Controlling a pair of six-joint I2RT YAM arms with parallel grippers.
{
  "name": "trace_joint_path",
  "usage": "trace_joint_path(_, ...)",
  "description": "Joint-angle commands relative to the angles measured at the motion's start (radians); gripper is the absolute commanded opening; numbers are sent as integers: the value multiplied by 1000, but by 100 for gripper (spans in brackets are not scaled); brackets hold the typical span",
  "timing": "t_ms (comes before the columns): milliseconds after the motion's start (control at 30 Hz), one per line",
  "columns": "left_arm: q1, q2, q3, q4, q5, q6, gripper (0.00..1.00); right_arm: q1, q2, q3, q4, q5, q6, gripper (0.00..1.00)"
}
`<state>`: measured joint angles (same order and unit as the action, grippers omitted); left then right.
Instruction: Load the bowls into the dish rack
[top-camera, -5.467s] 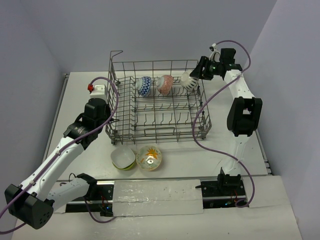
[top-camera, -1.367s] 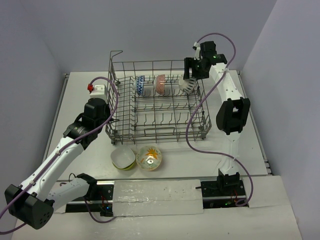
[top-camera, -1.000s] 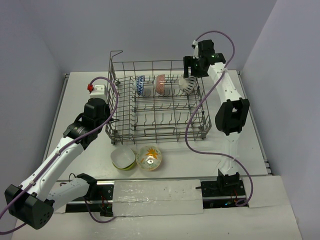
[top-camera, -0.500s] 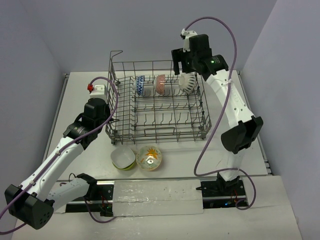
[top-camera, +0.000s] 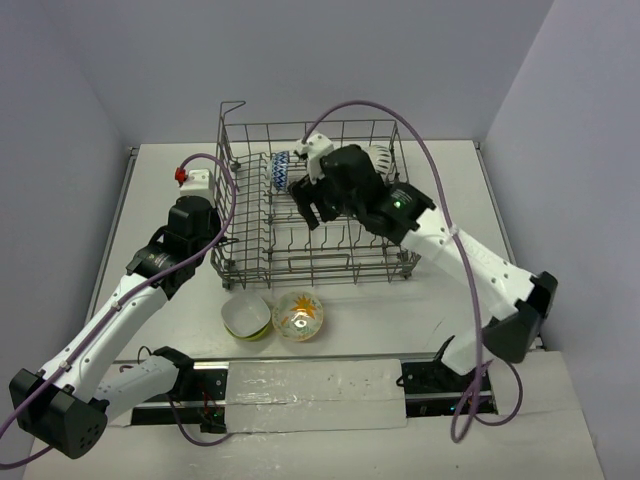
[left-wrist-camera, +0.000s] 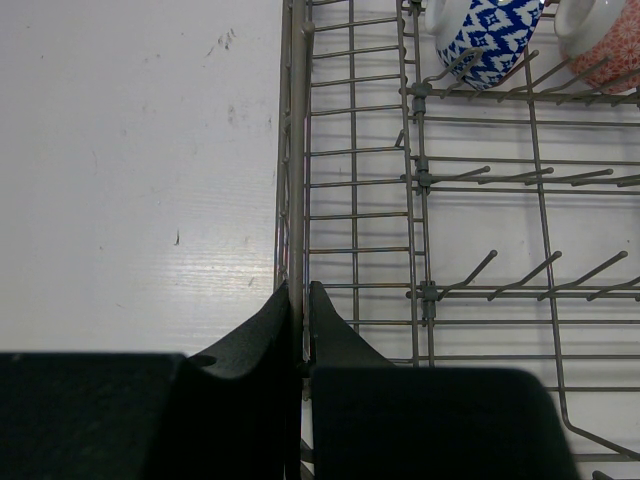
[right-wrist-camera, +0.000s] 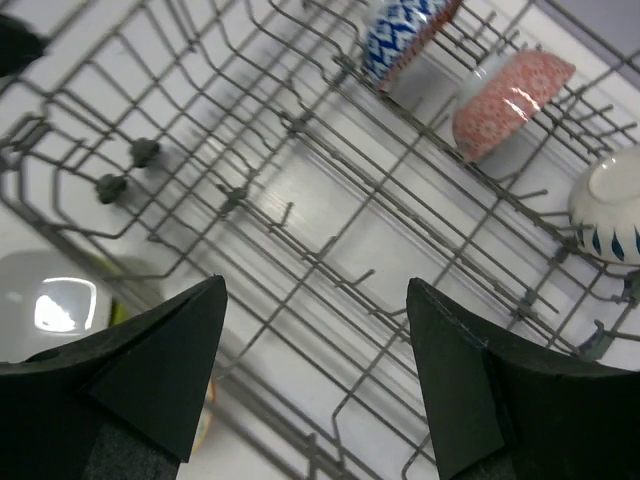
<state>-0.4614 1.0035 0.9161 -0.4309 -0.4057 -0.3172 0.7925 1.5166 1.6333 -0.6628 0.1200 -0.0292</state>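
While clamping the left claw (left-wrist-camera: 300, 310) on the dish rack (left-wrist-camera: 292, 150) rim to steady it, hovering the right claw (right-wrist-camera: 315, 300) open, empty, above.

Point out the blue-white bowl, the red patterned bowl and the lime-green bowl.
blue-white bowl (left-wrist-camera: 487, 40), left wrist view, patterned outer wall
red patterned bowl (right-wrist-camera: 510, 100), right wrist view, patterned outer wall
lime-green bowl (top-camera: 246, 318), top view, white inside

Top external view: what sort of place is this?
Probably a robot test cell, not a kitchen: a plain white table boxed in by bare pale walls, with a grey metal wire dish rack on it.
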Motion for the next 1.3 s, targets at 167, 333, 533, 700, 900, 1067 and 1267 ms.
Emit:
trace_joint_path(167,1,0,12,-55,10,23,0,203,-206,-223,150,-26,26,76)
trace_joint_path(333,1,-5,13,-55,-1,20,0,332,-240,-345,121,-89,72,74)
trace_joint_path(533,1,-8,13,-57,-12,15,0,488,-236,-435,111,-186,80,74)
trace_joint_path(700,1,-2,13,-58,-15,15,0,530,-185,-486,112,-232,87,74)
trace_joint_path(900,1,1,13,-57,-16,13,0,542,-108,-544,146,-244,94,74)
trace_joint_path(1067,1,-5,10,-55,-19,15,0,541,-13,-532,209,-243,75,74)
trace_joint_path(1267,1,-6,10,-55,-16,17,0,541,91,-486,209,-249,57,74)
